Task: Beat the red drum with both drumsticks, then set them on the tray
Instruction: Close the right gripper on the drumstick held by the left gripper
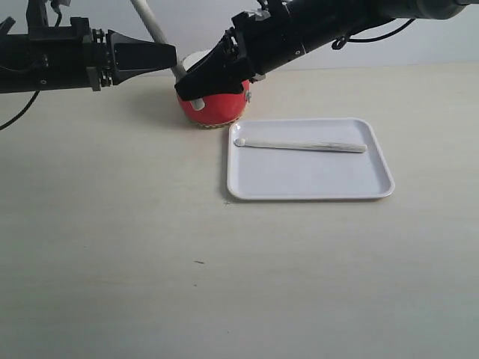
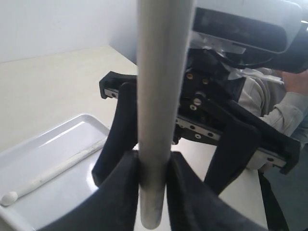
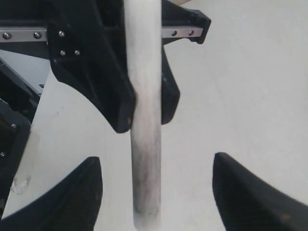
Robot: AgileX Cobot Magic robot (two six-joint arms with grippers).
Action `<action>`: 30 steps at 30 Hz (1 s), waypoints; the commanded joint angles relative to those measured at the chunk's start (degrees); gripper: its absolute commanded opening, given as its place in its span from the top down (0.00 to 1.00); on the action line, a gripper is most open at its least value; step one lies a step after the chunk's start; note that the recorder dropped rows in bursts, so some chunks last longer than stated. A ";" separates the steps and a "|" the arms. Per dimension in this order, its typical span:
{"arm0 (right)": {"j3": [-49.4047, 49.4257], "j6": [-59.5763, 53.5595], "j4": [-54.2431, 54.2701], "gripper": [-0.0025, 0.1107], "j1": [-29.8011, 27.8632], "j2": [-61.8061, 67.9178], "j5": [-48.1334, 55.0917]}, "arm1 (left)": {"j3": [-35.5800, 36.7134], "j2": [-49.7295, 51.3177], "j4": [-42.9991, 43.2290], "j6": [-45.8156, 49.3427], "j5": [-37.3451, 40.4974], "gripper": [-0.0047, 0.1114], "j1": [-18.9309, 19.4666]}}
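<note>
The held drumstick (image 2: 161, 72) looked light, stiff and smooth, best pinched near its butt. The left gripper (image 1: 171, 57) pinched it above the red drum (image 1: 217, 111), just off the tray's (image 1: 307, 185) far-left corner. The right gripper (image 3: 154, 192) stood spread wide around that stick, apparently not touching it, while the 2nd drumstick (image 1: 299, 146) lay in the tray.

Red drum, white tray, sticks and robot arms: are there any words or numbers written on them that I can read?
No words, numbers or signs can be read anywhere.
The red drum: plain where it shows, much of it hidden.
The tray: plain white.
The drumstick on the tray: grey smudges only, no letters.
The held drumstick in the left tool: bare.
The black arms: no label shows.
</note>
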 commanded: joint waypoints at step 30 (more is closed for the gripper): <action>0.26 2.38 -1.10 0.98 2.03 -0.43 0.33 | -0.07 0.07 -0.99 0.64 0.64 0.96 -1.00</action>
